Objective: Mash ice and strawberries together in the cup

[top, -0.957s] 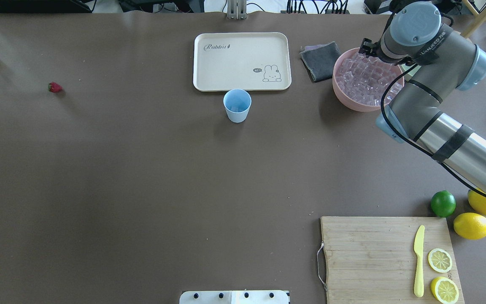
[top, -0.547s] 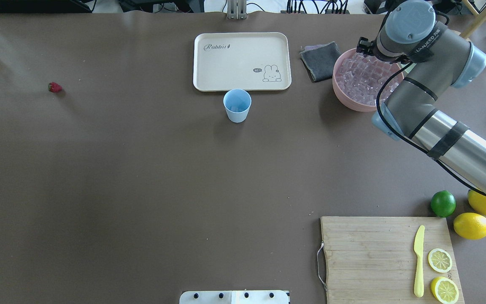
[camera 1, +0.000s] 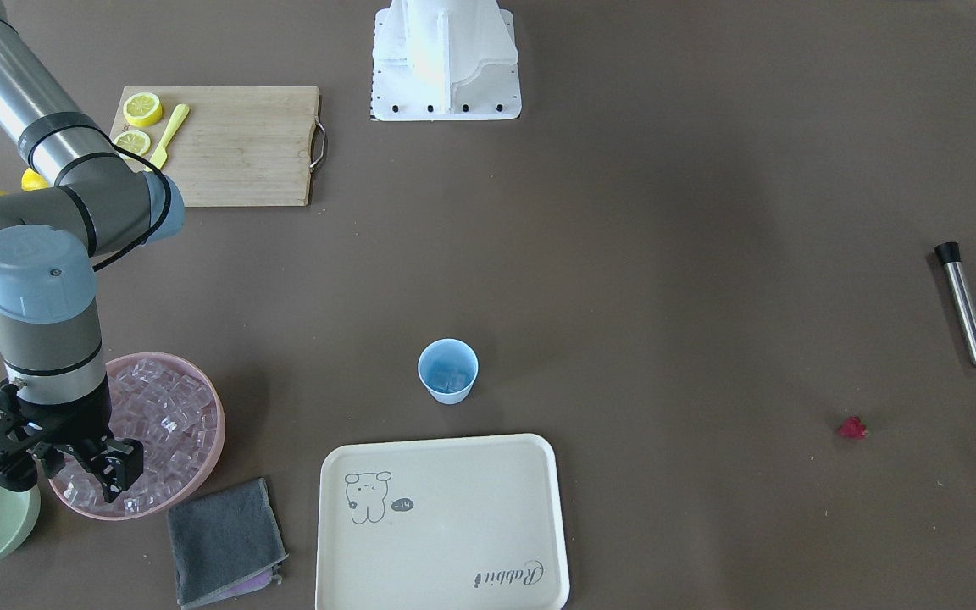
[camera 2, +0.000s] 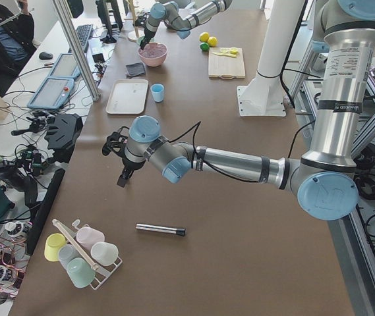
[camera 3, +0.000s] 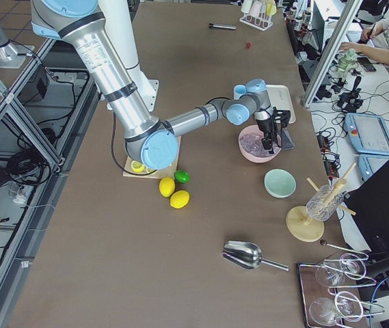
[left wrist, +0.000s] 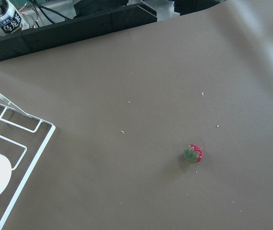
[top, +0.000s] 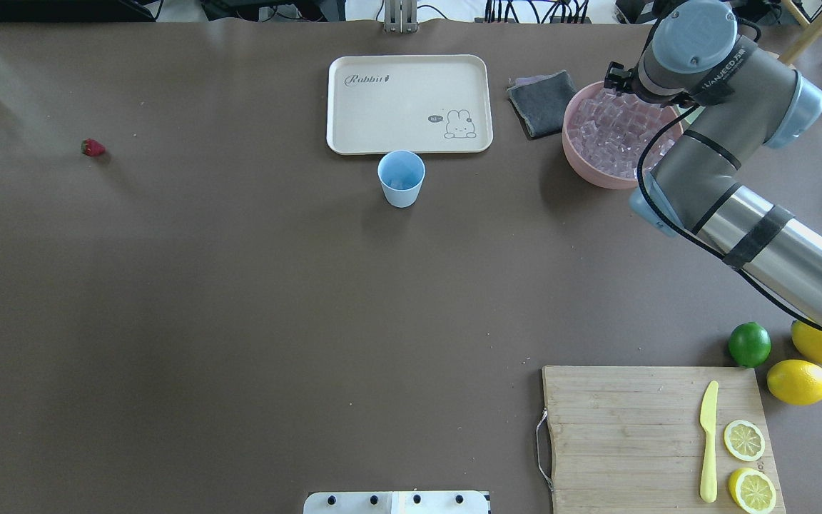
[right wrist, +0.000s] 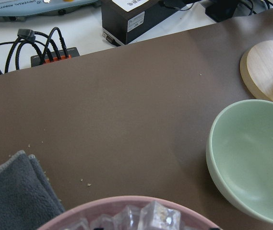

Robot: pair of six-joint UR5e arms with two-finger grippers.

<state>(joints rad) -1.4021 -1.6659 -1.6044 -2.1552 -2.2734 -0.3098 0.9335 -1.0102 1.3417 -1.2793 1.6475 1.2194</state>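
right end effector point(camera 1: 107, 479) low over ice point(camera 1: 170, 411), pink bowl's point(camera 1: 215, 407) 7 o'clock in front view, likely for pick; open; cup point(camera 1: 448, 370) awaits.

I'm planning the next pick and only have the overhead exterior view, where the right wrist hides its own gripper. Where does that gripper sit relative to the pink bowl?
Observer: In the front-facing view the right gripper points down over the ice in the pink bowl, near the rim farthest from the robot. It is open.
Operator: And the left arm? It's outside my frame.
Observer: The left gripper hangs above the table, and its wrist camera looks down on the strawberry, which lies alone.
Operator: Any mashing tool around?
Observer: A metal rod with a black cap lies flat near that gripper, past your left edge.
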